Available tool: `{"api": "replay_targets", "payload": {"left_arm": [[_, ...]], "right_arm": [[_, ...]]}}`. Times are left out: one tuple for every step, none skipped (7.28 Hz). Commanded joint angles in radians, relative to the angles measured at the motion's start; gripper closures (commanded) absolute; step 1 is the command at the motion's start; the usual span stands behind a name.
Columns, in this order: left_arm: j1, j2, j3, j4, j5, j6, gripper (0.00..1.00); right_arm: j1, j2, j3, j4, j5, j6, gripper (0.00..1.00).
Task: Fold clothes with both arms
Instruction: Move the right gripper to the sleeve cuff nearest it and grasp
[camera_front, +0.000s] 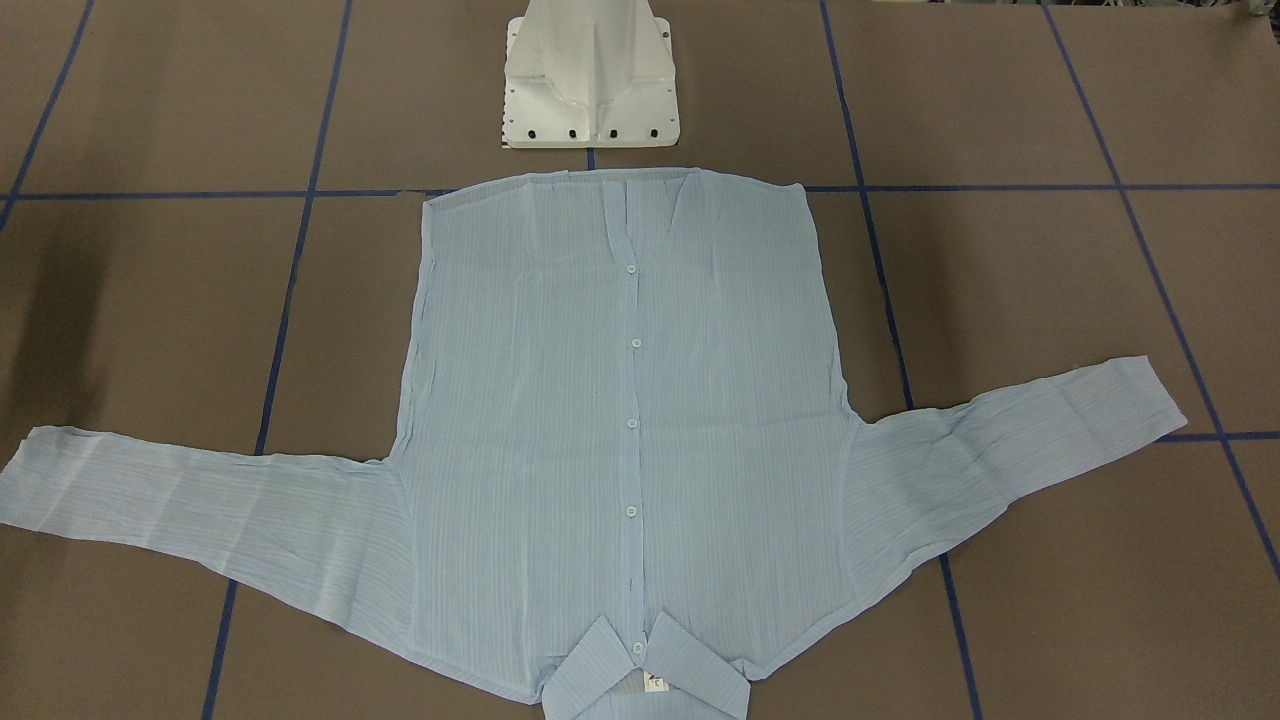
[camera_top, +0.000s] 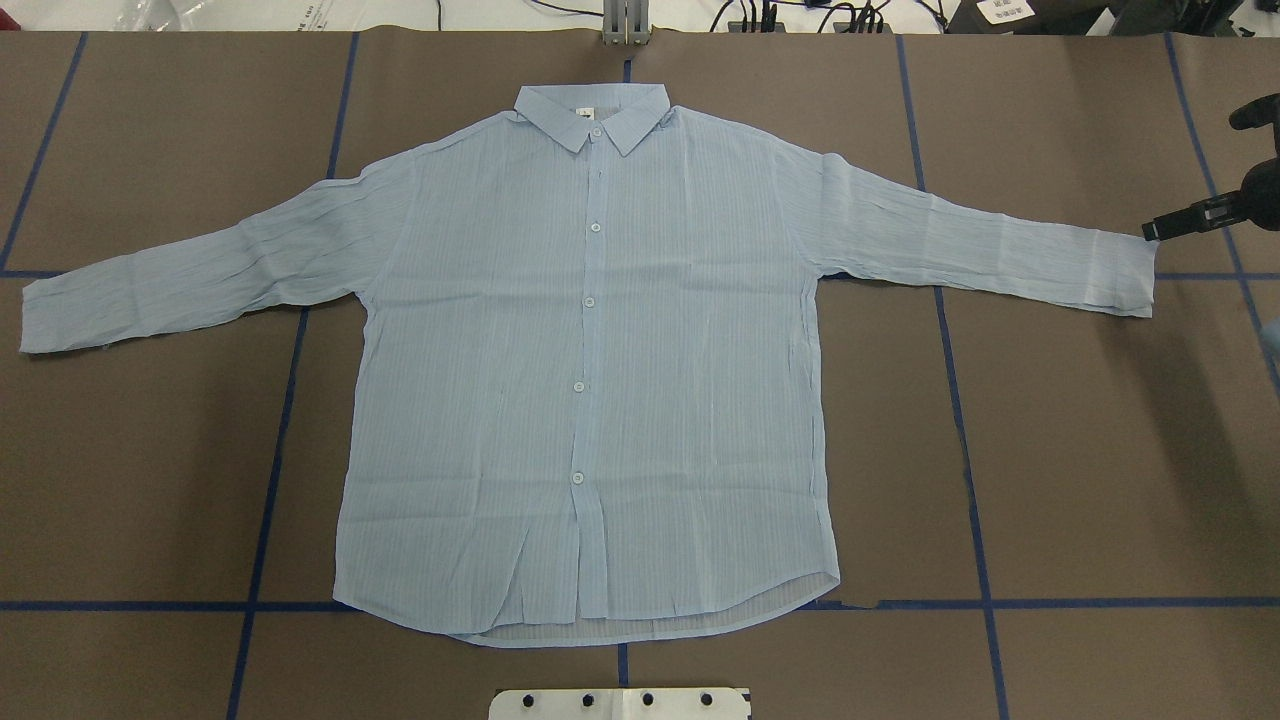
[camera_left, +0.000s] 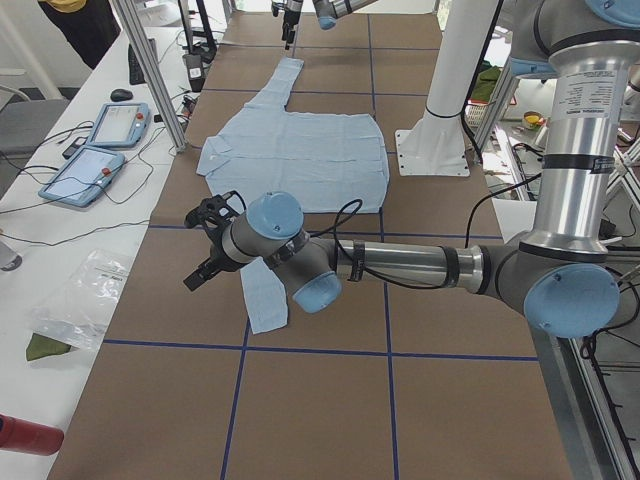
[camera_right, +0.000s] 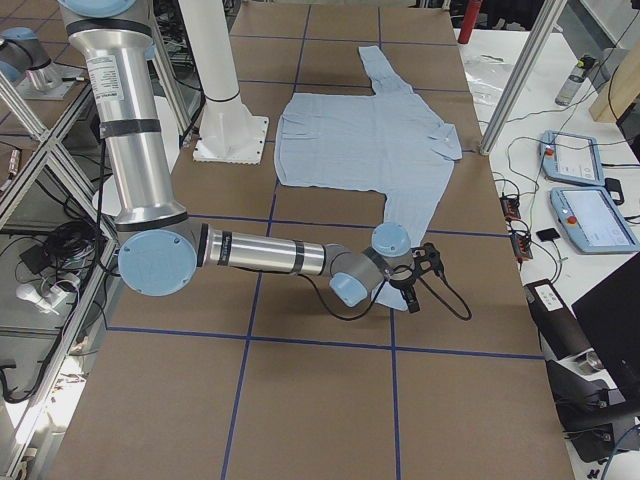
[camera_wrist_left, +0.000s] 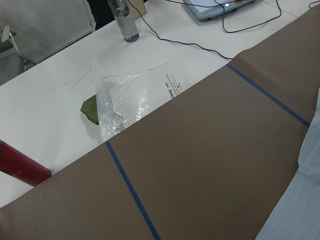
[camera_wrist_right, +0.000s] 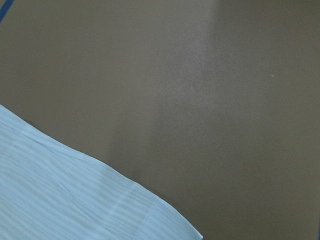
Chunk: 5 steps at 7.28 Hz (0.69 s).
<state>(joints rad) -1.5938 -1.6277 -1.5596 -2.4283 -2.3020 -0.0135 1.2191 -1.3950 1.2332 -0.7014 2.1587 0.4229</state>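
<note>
The light-blue striped shirt (camera_top: 590, 370) lies flat and buttoned on the brown table, collar away from the robot and both sleeves spread out to the sides. It also shows in the front view (camera_front: 620, 400). My right gripper (camera_top: 1195, 175) hovers just beyond the right sleeve's cuff (camera_top: 1120, 270); its black fingers stand apart and hold nothing. That cuff's corner shows in the right wrist view (camera_wrist_right: 60, 195). My left gripper (camera_left: 205, 245) hangs above the left sleeve's cuff (camera_left: 265, 295). It shows only in that side view, and it is open. The left wrist view shows a sleeve edge (camera_wrist_left: 300, 210).
The white pedestal base (camera_front: 590, 80) stands just behind the shirt's hem. Blue tape lines (camera_top: 270, 480) cross the table. Beyond the table's far edge lie two tablets (camera_left: 95, 145), a plastic bag (camera_wrist_left: 130, 100), a bottle (camera_wrist_left: 125, 20) and a red cylinder (camera_wrist_left: 20, 167).
</note>
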Motion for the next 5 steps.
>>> {"api": "replay_targets", "payload": {"left_arm": [[0.0, 0.002, 0.001, 0.0, 0.001, 0.001, 0.0], [0.0, 0.0, 0.0, 0.0, 0.001, 0.0, 0.0], [0.0, 0.002, 0.0, 0.0, 0.001, 0.001, 0.0], [0.0, 0.002, 0.001, 0.0, 0.001, 0.001, 0.0], [0.0, 0.002, 0.0, 0.0, 0.001, 0.0, 0.0]], "right_arm": [[-0.021, 0.045, -0.033, 0.002, -0.011, 0.0, 0.0], [-0.021, 0.044, -0.035, 0.002, -0.005, 0.002, 0.0], [-0.021, 0.03, -0.047, 0.04, 0.0, 0.004, 0.02], [-0.02, 0.028, -0.122, 0.163, 0.022, 0.034, 0.02], [-0.02, 0.028, -0.147, 0.222, 0.036, 0.086, 0.04]]}}
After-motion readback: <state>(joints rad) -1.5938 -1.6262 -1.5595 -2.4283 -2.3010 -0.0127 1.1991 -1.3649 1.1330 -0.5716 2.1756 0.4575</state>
